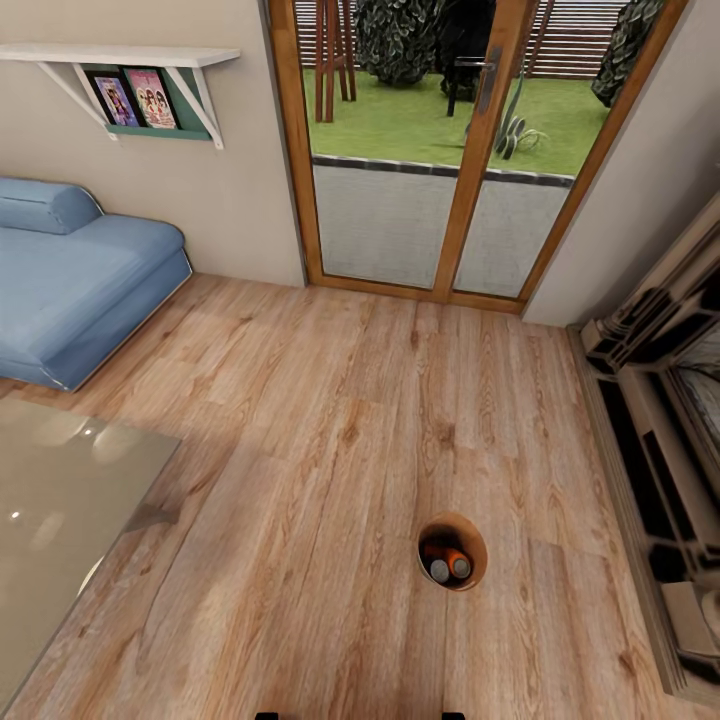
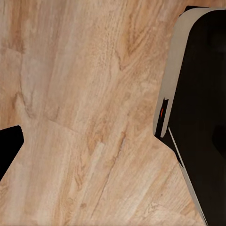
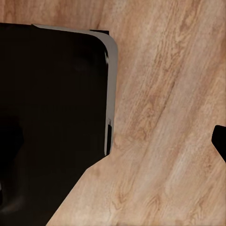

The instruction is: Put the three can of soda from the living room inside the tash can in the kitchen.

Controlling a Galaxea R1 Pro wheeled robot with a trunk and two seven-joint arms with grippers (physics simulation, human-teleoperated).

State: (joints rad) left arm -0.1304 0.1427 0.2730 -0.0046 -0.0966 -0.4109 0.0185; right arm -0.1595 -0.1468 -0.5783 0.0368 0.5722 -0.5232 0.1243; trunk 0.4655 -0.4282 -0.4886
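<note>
The tash can (image 1: 476, 540), a small round bucket with a brown-orange inside, stands on the plank floor of the living room at the lower middle of the head view. Inside it lie cans of soda (image 1: 449, 566): I make out two silver-grey tops and an orange body, the rest hidden by the rim. My left gripper (image 2: 113, 150) hangs over bare floor, one dark fingertip (image 2: 8, 150) at the picture's edge and nothing between the fingers. My right gripper (image 3: 113, 141) is the same, one fingertip (image 3: 221, 141) at the edge.
A blue sofa (image 1: 70, 280) stands at the left, a glass low table (image 1: 60, 520) at the lower left. Wood-framed glass doors (image 1: 470, 160) are ahead, a shelving unit (image 1: 670, 430) along the right wall. My black base (image 2: 202, 117) fills one side of both wrist views.
</note>
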